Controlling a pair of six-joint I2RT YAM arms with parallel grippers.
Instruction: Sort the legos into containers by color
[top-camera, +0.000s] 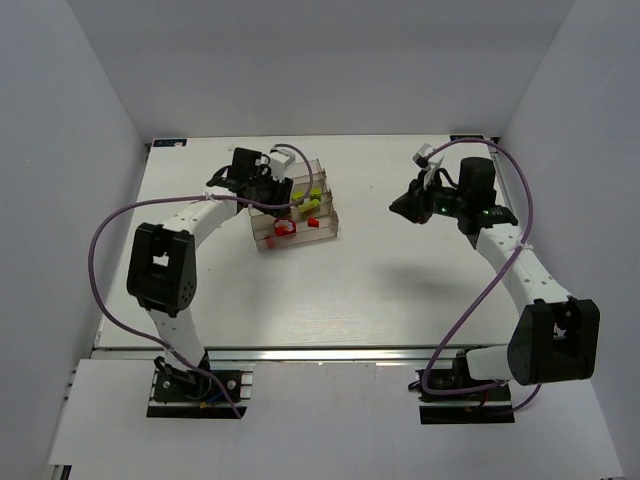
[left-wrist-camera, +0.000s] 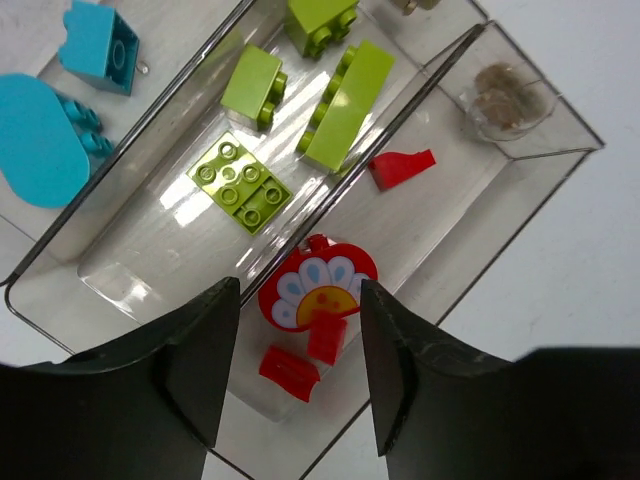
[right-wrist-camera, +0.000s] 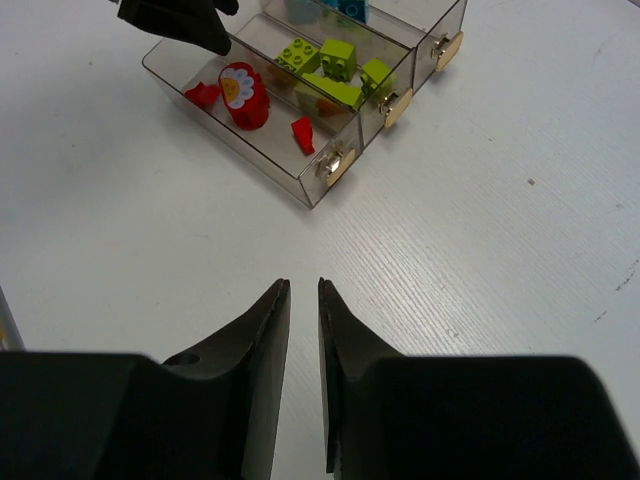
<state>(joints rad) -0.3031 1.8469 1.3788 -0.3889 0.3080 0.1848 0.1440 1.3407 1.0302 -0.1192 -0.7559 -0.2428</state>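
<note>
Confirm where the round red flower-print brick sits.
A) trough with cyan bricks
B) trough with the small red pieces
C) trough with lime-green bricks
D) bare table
B: the flower-print brick lies in the end trough near a red wedge piece, under the open left tool.

Robotics lab test cell. Plain white panels (top-camera: 60, 150) close in a white table (top-camera: 350, 290) left, right and beyond the arms (top-camera: 160, 265). Aluminium rail (top-camera: 330, 351) runs under their bases. Purple cables (top-camera: 94, 250) loop beside each.

Top camera looks down over the whole worktop (top-camera: 380, 290) from the near edge. Left wrist is close above the rack (left-wrist-camera: 450, 230); right wrist, farther off, seemingly slanted. All share the rack.
</note>
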